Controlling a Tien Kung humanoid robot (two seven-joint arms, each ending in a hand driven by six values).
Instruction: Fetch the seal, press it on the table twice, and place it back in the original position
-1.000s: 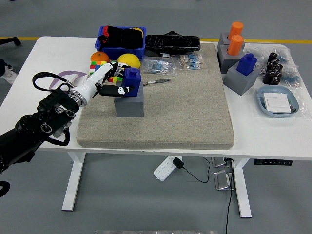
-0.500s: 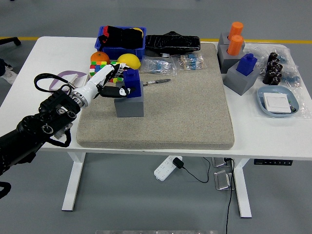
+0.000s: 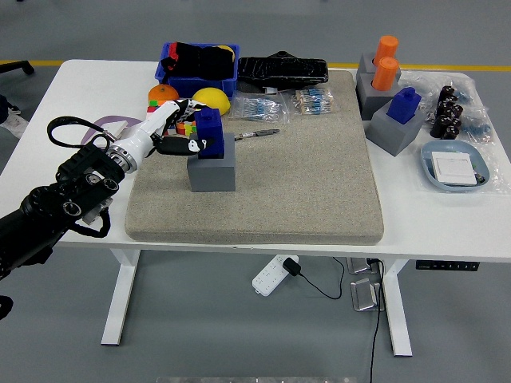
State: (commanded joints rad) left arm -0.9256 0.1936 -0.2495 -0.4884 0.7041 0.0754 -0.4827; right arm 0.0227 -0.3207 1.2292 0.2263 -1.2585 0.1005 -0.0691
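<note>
Fingers [image 3: 185,144] of the left hand [image 3: 169,132] close around the blue seal [image 3: 209,132], thumb at its lower left side and the white fingers across its upper left. The seal sits atop a grey block [image 3: 212,168], whether lifted clear of it or resting in it cannot be told. The block stands on a grey mat [image 3: 303,183] toward the mat's 9 o'clock side. The black left arm [image 3: 60,203] runs back from the hand toward 8 o'clock and leaves the picture at the left edge.

Just beyond the hand, toward 12 o'clock, lie an orange [image 3: 162,93], a colourful puzzle cube [image 3: 188,126] partly hidden by the fingers, and a yellow fruit [image 3: 212,98]. Farther at 12 o'clock stands a blue bin [image 3: 196,83] holding dark things. A pen [image 3: 256,134] lies on the mat at the seal's 3 o'clock.

Well apart, at the 2 o'clock corner of the white tabletop [image 3: 88,88], a second blue seal [image 3: 403,104] sits on another grey block [image 3: 394,130], with two orange cylinders [image 3: 386,61] behind it.
</note>
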